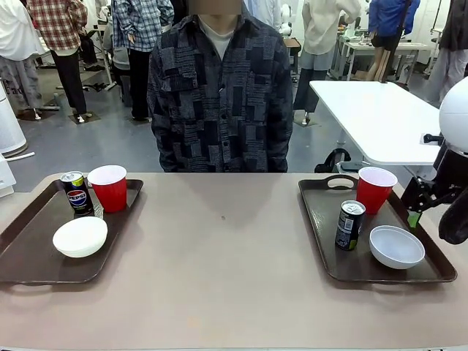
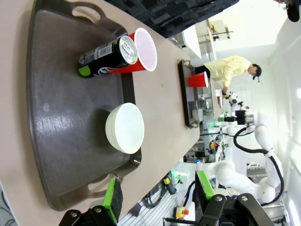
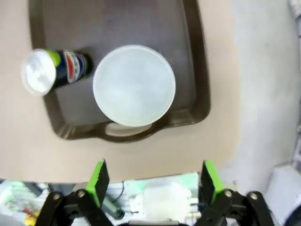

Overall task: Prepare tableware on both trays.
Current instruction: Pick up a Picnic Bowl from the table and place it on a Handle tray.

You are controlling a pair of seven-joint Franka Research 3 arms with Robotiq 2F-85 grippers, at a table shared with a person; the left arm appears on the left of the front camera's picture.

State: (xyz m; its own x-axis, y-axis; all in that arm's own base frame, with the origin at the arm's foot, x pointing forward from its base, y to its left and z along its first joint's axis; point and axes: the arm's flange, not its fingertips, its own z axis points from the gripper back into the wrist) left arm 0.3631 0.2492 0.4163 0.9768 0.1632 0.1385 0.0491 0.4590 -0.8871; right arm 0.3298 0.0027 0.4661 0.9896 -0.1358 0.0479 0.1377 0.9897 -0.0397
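Two dark brown trays on the beige table (image 1: pixel 219 278), one at each side. Left tray (image 1: pixel 29 252) holds a Pepsi can (image 1: pixel 75 192) upright at its far end, a red cup (image 1: pixel 109 187) just beside it to the right, and a white bowl (image 1: pixel 80 236) nearer the robot — all three apart from each other except the can and cup, which look near touching. Right tray (image 1: pixel 322 241) holds a second red cup (image 1: pixel 376 189) at the far end near the handle cut-out, a dark can (image 1: pixel 349 225) upright in the middle-left, and a white bowl (image 1: pixel 396 246) on the near right side. Right gripper (image 1: pixel 414 216) sits at the tray's right edge, just off the rim, holding nothing; in its wrist view its green-padded fingers (image 3: pixel 98 178) are spread wide with the bowl and can beyond them. Left gripper (image 2: pixel 157 195) in its own wrist view — fingers spread apart, nothing between them, hanging off the near end of the left tray. A person (image 1: pixel 219 95) in a patterned dark shirt stands at the far side of the table, centred.
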